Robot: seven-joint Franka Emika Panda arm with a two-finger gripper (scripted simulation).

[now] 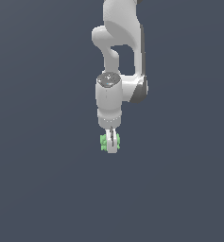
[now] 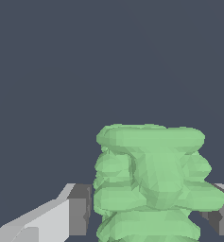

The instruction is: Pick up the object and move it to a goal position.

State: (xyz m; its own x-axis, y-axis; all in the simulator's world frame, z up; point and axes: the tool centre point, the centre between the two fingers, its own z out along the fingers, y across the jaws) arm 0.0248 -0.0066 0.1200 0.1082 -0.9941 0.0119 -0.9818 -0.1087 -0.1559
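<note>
The object point(image 1: 104, 141) is a small light-green, knobbly clump. In the exterior view it sits between the white fingers of my gripper point(image 1: 111, 143) and sticks out on both sides of them. In the wrist view the object point(image 2: 151, 179) fills the space between the two fingers point(image 2: 78, 208), whose grey pads press against its sides. The gripper is shut on it. The white arm point(image 1: 116, 52) hangs down from the top of the exterior view, gripper pointing down.
A plain dark grey surface point(image 1: 42, 179) fills the background in both views. No other objects or edges show.
</note>
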